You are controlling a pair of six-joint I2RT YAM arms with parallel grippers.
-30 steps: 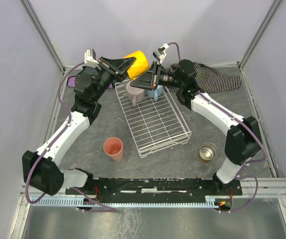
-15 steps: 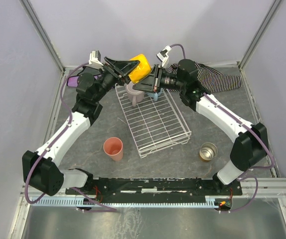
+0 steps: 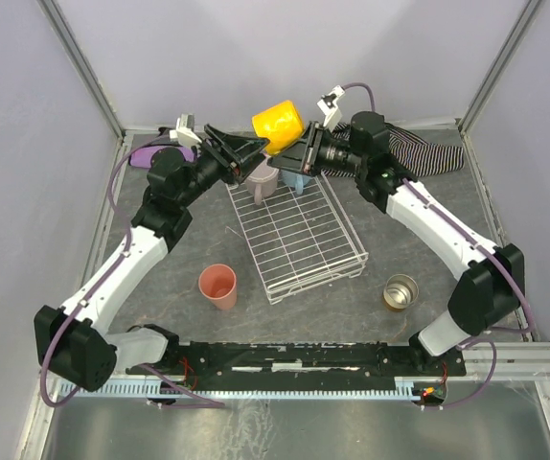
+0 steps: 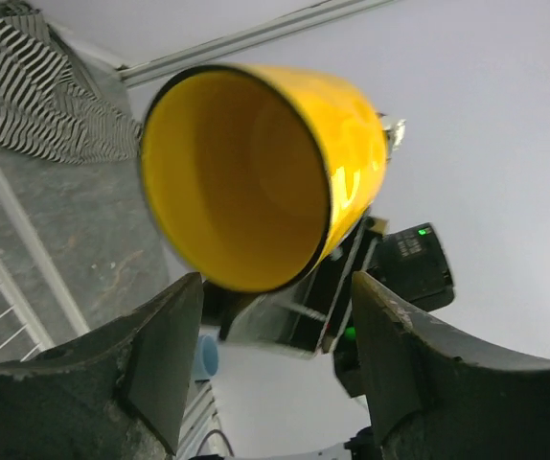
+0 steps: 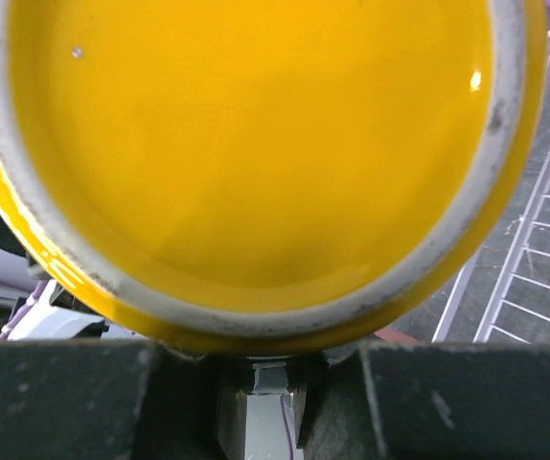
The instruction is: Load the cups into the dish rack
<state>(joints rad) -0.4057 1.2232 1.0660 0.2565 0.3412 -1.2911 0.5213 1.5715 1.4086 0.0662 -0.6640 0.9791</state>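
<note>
The yellow mug [image 3: 277, 122] hangs in the air above the far end of the white wire dish rack [image 3: 299, 235]. My right gripper [image 3: 291, 153] is shut on it from the right; in the right wrist view the mug's base [image 5: 256, 144] fills the frame just above the gripper [image 5: 265, 369]. My left gripper [image 3: 256, 147] stands open just left of the mug, touching nothing. The left wrist view looks into the mug's mouth [image 4: 246, 182], beyond that open gripper [image 4: 275, 307]. A pale pink mug [image 3: 259, 179] and a light blue mug [image 3: 297, 179] sit in the rack's far end.
A salmon tumbler [image 3: 218, 286] stands on the table left of the rack. A shiny metal cup [image 3: 401, 291] stands to the rack's right. A striped cloth [image 3: 419, 153] lies at the back right, a purple cloth [image 3: 146, 155] at the back left.
My left gripper has opened and let go of the yellow mug. The right gripper now holds the mug alone and has moved it slightly to the right.
</note>
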